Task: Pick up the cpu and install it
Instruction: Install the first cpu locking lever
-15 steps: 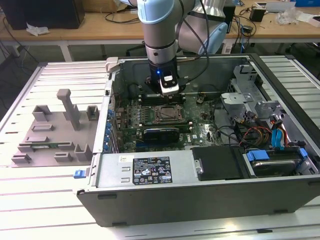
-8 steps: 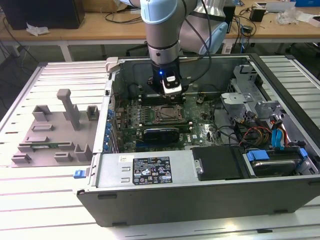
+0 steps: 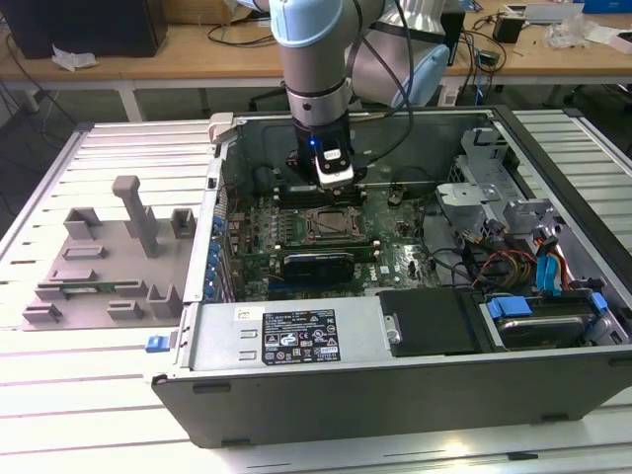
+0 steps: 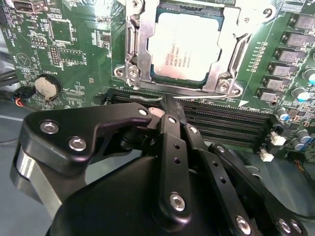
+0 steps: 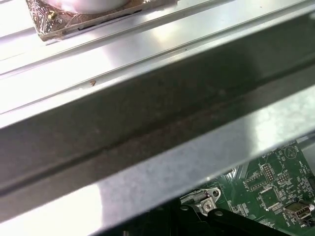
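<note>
1. In the exterior view, the open computer case [image 3: 296, 390] lay on the slatted table [image 3: 59, 415], its near wall facing the camera; just inside it sat the power supply [image 3: 286, 336] and, toward 3 o'clock, a black drive bay [image 3: 434, 321].
2. Beyond these the green motherboard [image 3: 395, 247] covered the case floor, with the socket [image 3: 334, 225] near its middle.
3. In the second wrist view the cpu [image 4: 184, 44] sat flat inside the socket's metal frame [image 4: 132, 54], silver top up.
4. The gripper [image 3: 333, 183] hung at the socket's 12 o'clock edge, apart from the cpu; its fingers were together.
5. Outside the case, at 9 o'clock, a grey fixture tray [image 3: 109, 267] rested on the table.
</note>
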`<control>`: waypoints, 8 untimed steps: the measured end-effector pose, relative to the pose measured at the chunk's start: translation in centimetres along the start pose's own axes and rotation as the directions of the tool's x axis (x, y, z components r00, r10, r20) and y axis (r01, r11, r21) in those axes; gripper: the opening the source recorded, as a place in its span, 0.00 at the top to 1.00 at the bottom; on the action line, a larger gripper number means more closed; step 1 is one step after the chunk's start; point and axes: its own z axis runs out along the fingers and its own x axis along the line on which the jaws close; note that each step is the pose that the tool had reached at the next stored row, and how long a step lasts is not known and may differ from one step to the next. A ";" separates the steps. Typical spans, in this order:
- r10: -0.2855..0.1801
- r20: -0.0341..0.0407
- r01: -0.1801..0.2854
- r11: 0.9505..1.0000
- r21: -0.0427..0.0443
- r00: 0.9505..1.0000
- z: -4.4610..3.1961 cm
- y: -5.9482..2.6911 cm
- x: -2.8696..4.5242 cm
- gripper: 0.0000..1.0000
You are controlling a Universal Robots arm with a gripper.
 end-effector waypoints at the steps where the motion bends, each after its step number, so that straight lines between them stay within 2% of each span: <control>1: 0.000 0.001 0.000 1.000 0.000 1.000 0.00 0.00 0.00 0.89; 4: 0.000 0.003 0.000 1.000 -0.001 1.000 0.03 -0.02 0.01 0.89; 5: 0.000 0.006 0.000 1.000 -0.002 1.000 0.03 -0.03 0.05 0.89; 6: -0.001 0.011 0.001 1.000 -0.005 1.000 0.03 -0.07 0.11 0.89; 8: -0.004 0.033 0.005 1.000 -0.014 0.999 0.02 -0.14 0.20 0.89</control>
